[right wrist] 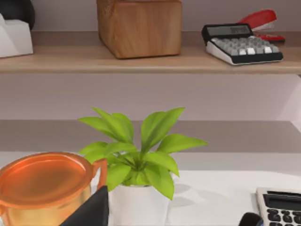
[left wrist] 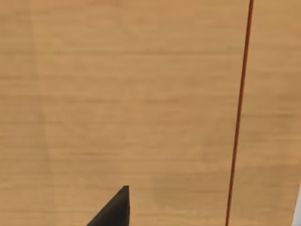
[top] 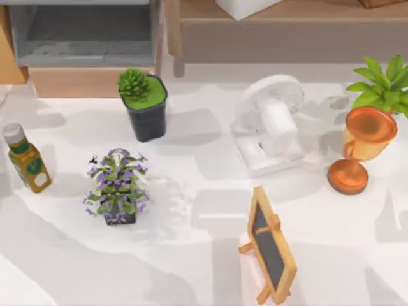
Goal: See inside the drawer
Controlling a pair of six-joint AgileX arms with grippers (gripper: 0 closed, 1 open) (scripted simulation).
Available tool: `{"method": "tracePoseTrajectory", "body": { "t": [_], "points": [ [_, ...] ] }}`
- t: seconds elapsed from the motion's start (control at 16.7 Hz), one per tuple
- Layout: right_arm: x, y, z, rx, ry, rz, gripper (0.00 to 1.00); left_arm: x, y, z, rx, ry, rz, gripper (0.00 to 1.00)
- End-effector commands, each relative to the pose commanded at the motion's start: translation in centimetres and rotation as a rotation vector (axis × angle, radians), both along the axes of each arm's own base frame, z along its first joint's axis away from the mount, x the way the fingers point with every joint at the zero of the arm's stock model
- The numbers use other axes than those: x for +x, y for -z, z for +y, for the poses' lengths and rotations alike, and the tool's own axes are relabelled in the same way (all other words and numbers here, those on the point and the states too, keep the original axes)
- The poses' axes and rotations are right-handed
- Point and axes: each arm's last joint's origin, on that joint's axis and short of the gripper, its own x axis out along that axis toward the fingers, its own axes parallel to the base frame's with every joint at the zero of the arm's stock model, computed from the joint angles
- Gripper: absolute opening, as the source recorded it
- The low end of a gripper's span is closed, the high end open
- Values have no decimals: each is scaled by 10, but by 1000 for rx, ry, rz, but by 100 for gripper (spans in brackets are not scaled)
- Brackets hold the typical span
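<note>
The drawer (top: 83, 38) is sitting pulled out at the table's far left, grey floor showing, green-topped black pot (top: 144, 102) just beside its tan front. Left gripper finger (left wrist: 115, 209) is facing tan wood; can't tell either claw's state.

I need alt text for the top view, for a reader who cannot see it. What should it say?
A drawer stands pulled open at the table's back left, its grey inside visible. In front lie a succulent pot, a purple flower plant, a bottle, a white fan, an orange cup and a small chalkboard.
</note>
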Motion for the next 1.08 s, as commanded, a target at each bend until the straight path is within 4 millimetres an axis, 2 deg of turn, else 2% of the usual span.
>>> {"method": "tracePoseTrajectory", "body": {
  "t": [0.54, 1.02, 1.08],
  "points": [
    [0, 0, 0, 0, 0, 0, 100, 0, 0, 0, 0, 0, 0, 2],
    [0, 0, 0, 0, 0, 0, 100, 0, 0, 0, 0, 0, 0, 0],
    [0, 0, 0, 0, 0, 0, 100, -1, 5, 1, -13, -3, 18, 0]
  ]
}}
